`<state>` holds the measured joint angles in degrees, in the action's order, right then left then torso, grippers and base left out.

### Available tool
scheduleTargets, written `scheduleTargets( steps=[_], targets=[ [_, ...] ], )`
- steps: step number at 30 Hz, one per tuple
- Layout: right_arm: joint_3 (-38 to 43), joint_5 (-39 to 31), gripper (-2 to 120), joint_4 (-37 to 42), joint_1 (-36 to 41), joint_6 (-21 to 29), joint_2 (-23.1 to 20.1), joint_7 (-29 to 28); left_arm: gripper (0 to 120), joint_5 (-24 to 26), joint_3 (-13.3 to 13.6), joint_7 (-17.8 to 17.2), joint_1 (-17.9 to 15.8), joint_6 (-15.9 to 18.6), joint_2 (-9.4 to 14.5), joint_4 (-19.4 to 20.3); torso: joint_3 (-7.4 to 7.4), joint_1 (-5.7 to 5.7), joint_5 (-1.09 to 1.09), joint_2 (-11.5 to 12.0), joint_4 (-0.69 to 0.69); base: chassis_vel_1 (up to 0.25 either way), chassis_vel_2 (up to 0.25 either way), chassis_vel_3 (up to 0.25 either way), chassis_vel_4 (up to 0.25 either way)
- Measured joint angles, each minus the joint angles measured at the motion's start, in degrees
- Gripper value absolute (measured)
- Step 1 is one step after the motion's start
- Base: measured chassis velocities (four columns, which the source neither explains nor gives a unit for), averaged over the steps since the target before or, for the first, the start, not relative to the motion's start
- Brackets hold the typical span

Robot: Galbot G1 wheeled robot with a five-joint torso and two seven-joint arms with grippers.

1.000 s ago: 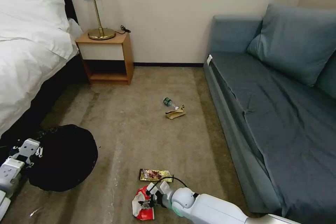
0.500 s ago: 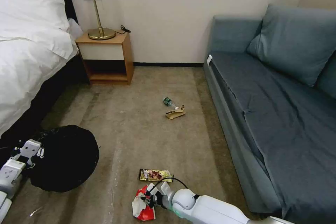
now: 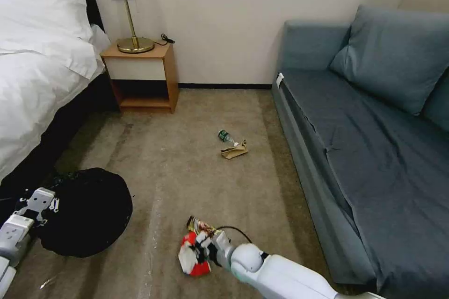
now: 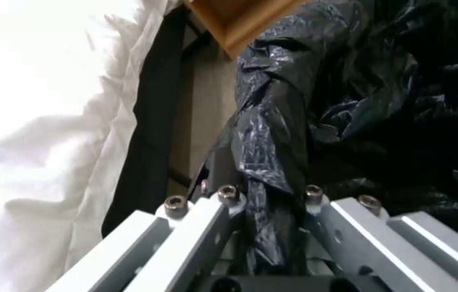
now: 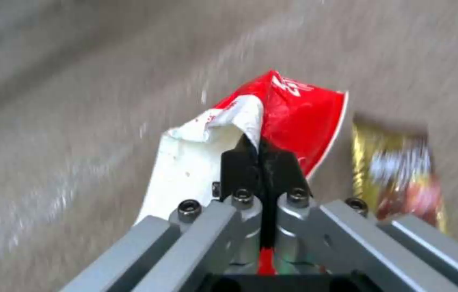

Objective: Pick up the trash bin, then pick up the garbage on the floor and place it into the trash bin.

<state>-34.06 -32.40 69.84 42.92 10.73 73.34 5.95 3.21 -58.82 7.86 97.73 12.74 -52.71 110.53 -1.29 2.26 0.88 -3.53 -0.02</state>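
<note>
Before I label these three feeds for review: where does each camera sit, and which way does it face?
Head view: on the head, looking down at the carpet; both arms show, the trash bin by the left gripper.
Left wrist view: on the left wrist, looking along fingers clamped on the bin's black bag.
Right wrist view: on the right wrist, facing the floor, right gripper pinching the red-and-white wrapper.
Head and right wrist views share that wrapper and the gold wrapper.

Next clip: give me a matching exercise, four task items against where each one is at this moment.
Items:
1. red-and-white wrapper
2. trash bin
3. green-labelled bottle
4. gold-brown snack wrapper

Places:
A. on the carpet beside the crumpled brown paper
B. bag-covered rim pinched by the left end effector
C. clamped in the right end effector
D. on the carpet just beyond the held wrapper

Pairs: 1-C, 2-B, 3-A, 4-D
</note>
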Motion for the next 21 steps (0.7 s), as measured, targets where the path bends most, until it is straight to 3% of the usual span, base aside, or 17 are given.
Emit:
scheduleTargets(
  steps=[4,11,16,21],
  targets=[
    [1.80,0.04,0,4.17,-0.27,0.44,-1.52,-0.23,4,-0.12,0.08,0.00,-0.34,-0.21,0.09,-0.58,0.00,0.00,-0.02,0.00,0.01,0.000,0.000,0.000,0.000],
    [6.69,-0.06,0,15.49,1.34,2.05,-8.58,-1.51,4,0.17,0.86,0.05,-1.68,-0.91,-0.01,-1.33,-0.01,0.00,-0.03,0.00,-0.02,0.000,0.000,0.000,0.000],
    [10.47,-2.34,0,24.30,0.18,4.22,-12.14,-2.93,4,0.74,4.23,0.25,-4.48,-1.26,-0.85,-2.14,0.00,0.00,-0.01,0.00,-0.02,0.000,0.000,0.000,0.000],
    [10.75,-6.18,0,27.68,-3.84,6.20,-11.36,-4.58,4,1.51,7.33,0.22,-7.21,-1.28,-1.18,-2.31,-0.01,0.00,-0.01,0.00,-0.01,0.000,0.000,0.000,0.000]
  ],
)
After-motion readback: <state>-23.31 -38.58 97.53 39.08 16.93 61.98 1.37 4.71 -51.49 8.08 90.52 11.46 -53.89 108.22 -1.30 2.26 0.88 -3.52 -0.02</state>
